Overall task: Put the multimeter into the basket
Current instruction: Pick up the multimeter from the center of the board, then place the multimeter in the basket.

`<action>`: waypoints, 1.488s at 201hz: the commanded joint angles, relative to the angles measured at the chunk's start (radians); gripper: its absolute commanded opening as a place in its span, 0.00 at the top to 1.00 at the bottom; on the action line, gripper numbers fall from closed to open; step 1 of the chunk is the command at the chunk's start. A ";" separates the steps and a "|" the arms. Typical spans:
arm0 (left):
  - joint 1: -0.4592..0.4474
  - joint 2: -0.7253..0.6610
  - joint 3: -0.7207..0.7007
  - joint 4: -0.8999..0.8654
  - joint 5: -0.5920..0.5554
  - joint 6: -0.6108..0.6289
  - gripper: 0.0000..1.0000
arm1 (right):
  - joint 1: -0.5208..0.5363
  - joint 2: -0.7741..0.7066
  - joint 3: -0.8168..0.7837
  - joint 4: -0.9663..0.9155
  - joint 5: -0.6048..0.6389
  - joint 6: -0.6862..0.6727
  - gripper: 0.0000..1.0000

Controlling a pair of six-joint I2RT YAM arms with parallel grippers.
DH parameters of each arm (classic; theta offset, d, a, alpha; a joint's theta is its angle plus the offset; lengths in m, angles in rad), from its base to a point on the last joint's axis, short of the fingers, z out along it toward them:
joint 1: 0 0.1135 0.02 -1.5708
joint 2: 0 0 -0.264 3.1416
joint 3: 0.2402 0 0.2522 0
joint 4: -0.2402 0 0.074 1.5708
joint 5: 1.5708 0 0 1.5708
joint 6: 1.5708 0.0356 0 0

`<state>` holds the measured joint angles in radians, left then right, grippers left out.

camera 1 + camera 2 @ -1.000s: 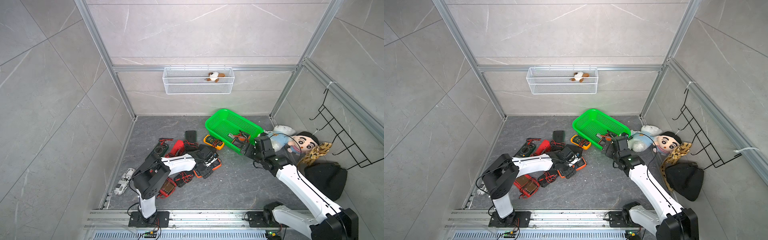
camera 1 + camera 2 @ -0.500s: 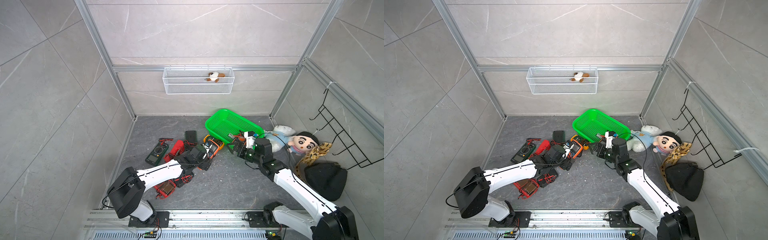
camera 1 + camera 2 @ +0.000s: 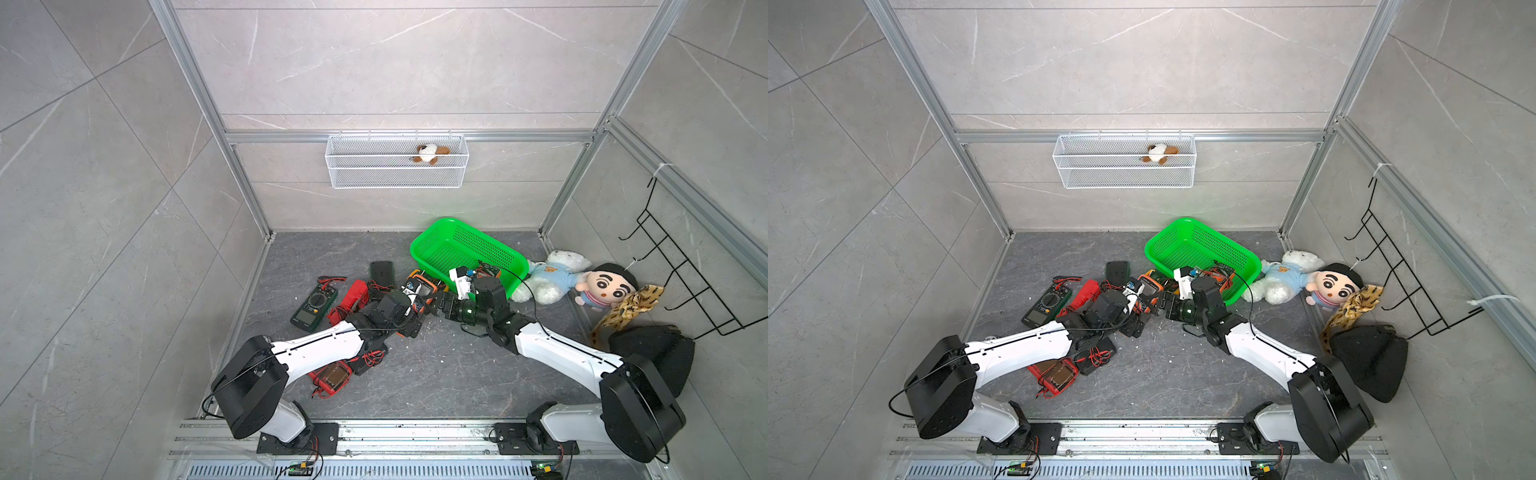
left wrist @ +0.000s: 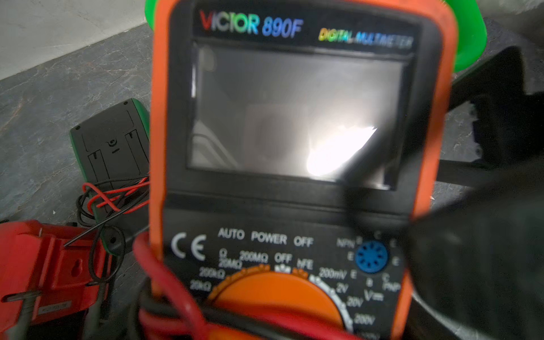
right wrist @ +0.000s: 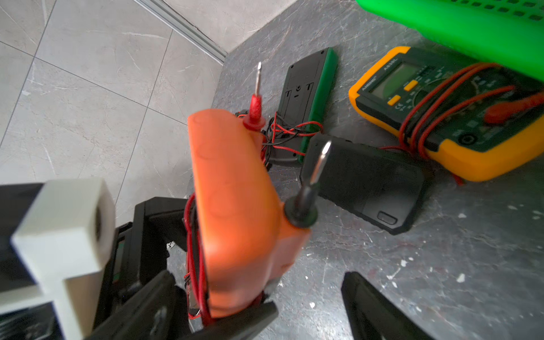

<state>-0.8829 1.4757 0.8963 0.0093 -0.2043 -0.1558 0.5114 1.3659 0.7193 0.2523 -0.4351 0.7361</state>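
While the left pincer (image 3: 411,313) has its jaws clamped on the orange multimeter (image 4: 279,117), that meter hangs clear of the desk (image 5: 412,265) with its screen toward the left wrist camera (VICTOR 890F reads plainly across the top). A red lead is wound round its body, and the right wrist view shows a red probe (image 5: 256,97) and a black probe (image 5: 312,182) sticking up from its back. And here's the right pincer (image 5: 309,297), jaws standing wide apart, right up at the meter's free end. One finger (image 5: 253,323) sits just beside the orange casing, though whether it touches cannot be told. It grips nothing. The meter is outside the green basket (image 3: 465,245), near that basket's nearer long side in both top views. On the desk below lie a yellow multimeter (image 5: 441,117) just beside the basket wall, a black case (image 5: 368,182) and a green-edged meter (image 5: 309,88) face down.
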 commanded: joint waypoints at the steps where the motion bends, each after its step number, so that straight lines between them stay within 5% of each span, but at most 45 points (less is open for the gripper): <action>1: -0.001 -0.072 0.009 0.124 0.066 -0.009 1.00 | 0.013 0.034 0.035 0.091 -0.011 0.032 0.11; 36: -0.001 -0.074 0.006 0.136 0.147 0.007 1.00 | 0.019 0.087 0.045 0.193 -0.042 0.065 0.19; 67: -0.002 -0.064 0.011 0.138 0.129 -0.001 0.98 | 0.019 0.102 0.051 0.217 -0.037 0.071 0.41; 88: -0.002 -0.070 0.009 0.149 0.101 -0.024 0.70 | 0.018 0.088 0.061 0.178 -0.002 0.048 0.70; 110: -0.002 -0.100 -0.006 0.175 0.076 -0.059 0.00 | 0.016 0.066 0.110 0.071 0.055 -0.014 0.86; 196: -0.002 -0.350 -0.115 0.254 0.035 -0.165 0.02 | -0.179 0.091 0.404 -0.177 0.106 -0.243 0.91; 299: -0.001 -0.563 -0.308 0.308 -0.255 -0.257 0.02 | -0.370 0.447 0.781 -0.278 0.239 -0.391 0.92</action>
<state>-0.8822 0.9535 0.5919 0.2623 -0.3824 -0.3843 0.1562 1.7569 1.4158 -0.0391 -0.2192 0.3805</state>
